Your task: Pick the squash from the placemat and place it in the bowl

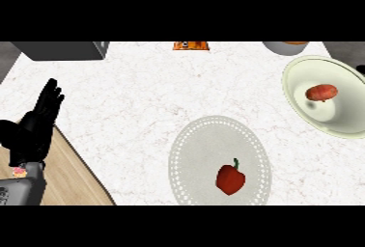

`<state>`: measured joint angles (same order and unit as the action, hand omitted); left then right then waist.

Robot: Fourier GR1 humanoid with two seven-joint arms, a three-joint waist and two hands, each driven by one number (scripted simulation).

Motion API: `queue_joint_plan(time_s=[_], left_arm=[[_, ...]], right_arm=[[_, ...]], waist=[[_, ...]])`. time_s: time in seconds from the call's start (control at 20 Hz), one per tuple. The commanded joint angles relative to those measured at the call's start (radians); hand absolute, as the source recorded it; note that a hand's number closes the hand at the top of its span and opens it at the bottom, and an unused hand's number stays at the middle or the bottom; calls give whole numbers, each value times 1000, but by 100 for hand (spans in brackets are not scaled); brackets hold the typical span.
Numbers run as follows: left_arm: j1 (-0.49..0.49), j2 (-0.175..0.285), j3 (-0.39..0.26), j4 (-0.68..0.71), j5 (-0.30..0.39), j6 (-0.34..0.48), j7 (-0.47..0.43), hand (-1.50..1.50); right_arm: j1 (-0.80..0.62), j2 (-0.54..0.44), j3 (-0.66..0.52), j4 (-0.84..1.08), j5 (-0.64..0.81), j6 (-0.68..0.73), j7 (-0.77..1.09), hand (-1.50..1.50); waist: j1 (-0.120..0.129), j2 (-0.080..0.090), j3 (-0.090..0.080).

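Squash, reddish-orange and rounded [321, 92]: in the head view you find it inside the pale green round bowl [303, 77] at the counter's right side. Round grey lace-edged placemat [206, 144]: it carries a red bell pepper [230, 179]. Black left hand [39, 120]: released, fingers straight, resting at the view's left edge.

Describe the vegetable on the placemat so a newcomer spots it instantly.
On the white marble counter, find the round pale placemat at the near edge. A deep red vegetable with a short green stem lies on it. The rounder orange-red item sits in the bowl at right.
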<state>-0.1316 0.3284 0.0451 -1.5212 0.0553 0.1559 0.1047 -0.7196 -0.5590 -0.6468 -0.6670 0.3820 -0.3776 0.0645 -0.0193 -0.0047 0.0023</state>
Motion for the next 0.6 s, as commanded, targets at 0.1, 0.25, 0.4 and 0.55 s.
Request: queue_joint_plan(time_s=[0.1, 0.25, 0.4, 0.55], left_arm=[[1, 34, 36, -20, 5, -16, 28, 0], [-14, -5, 25, 11, -14, 13, 10, 0], [-41, 7, 29, -36, -6, 10, 85, 0], [33, -1, 31, -30, -6, -19, 10, 0]], right_arm=[[196, -53, -146, -142, -207, 163, -76, -150], [357, -10, -168, -268, -269, 258, -68, -150], [493, 4, -222, -382, -352, 344, -73, -150], [602, 50, -271, -540, -443, 414, -29, -150]], waist=[[-5, -3, -2], [-27, -6, -4], [-25, -6, -3], [-13, -4, -4]])
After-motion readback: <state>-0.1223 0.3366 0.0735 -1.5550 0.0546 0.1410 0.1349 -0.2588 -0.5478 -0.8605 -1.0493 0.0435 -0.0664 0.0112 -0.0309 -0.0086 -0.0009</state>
